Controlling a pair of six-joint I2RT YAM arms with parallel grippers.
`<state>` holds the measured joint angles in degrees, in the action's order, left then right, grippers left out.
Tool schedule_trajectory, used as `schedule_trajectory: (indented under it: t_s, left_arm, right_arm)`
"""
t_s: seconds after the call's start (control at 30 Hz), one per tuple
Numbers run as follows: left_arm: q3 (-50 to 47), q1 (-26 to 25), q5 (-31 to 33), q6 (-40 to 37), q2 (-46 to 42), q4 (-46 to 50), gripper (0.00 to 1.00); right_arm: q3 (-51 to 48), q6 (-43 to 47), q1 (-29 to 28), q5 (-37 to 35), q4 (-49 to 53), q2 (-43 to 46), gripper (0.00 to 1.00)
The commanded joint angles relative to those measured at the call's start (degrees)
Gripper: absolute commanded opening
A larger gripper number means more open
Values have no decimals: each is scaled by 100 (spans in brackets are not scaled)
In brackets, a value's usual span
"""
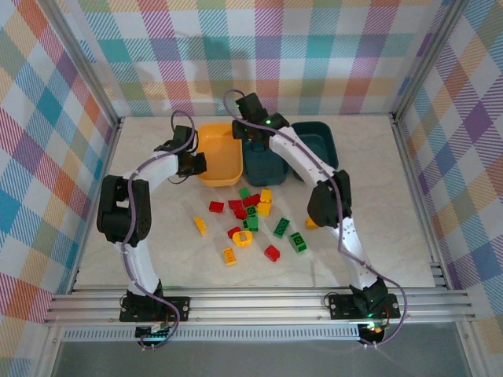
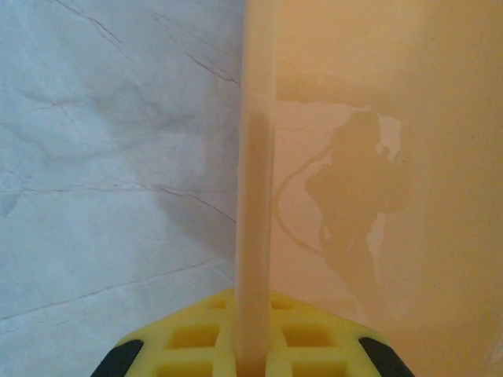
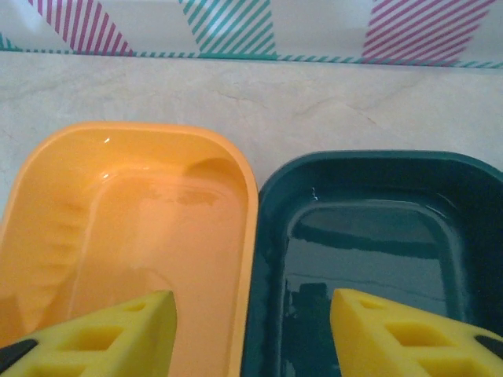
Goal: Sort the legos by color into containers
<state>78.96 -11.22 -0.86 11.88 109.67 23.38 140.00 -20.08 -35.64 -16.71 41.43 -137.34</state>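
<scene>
The legos (image 1: 251, 214) lie loose on the table's middle: red (image 1: 216, 206), green (image 1: 280, 228) and yellow (image 1: 229, 255) bricks. Behind them three containers stand in a row: a yellow-orange tub (image 1: 222, 174) and two dark teal tubs (image 1: 259, 168) (image 1: 324, 133). My left gripper (image 1: 195, 163) (image 2: 253, 345) is shut on the yellow tub's left wall (image 2: 255, 196), which stands upright between the pads. My right gripper (image 1: 251, 140) (image 3: 251, 330) hangs open over the touching rims of the yellow tub (image 3: 250, 204) and the middle teal tub (image 3: 377, 157). Nothing is between its fingers, and both tubs look bare inside.
Plaid walls (image 1: 275, 55) on an aluminium frame close in the back and both sides. The marble tabletop (image 1: 377, 228) has open room to the right of the bricks and at the near left (image 1: 169, 243).
</scene>
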Motion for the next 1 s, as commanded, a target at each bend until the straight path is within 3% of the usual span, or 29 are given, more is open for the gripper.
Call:
schedule_trajectory:
  t_s: [0.0,0.17,0.37,0.53,0.73,0.87,0.97]
  left_arm:
    - [202,-90,-114,-133,37,369,0]
    - [666,-117,-161,-152,375,714,0]
    - [1027,-117,-76,-213,616,821,0]
    - [1244,-122,-214,-7,920,754,0]
    - [1272,-117,-344,111,989,743,0]
    - [1227,-119,-227,-59,935,784,17]
    - [1233,-117,-225,-120,845,848,36]
  right_arm:
    - [-1172,281,381,-217,-291,1263,58]
    - [-3537,240,1315,26,-951,2740,67]
    - [-5318,36,2302,751,-1216,3703,71]
    - [-5860,-136,2594,897,-1306,3830,73]
    - [-5639,-47,3068,1157,-1043,3143,73]
    - [-5469,91,3152,1257,-937,2763,70]
    - [-5375,134,3185,1250,-905,2571,68]
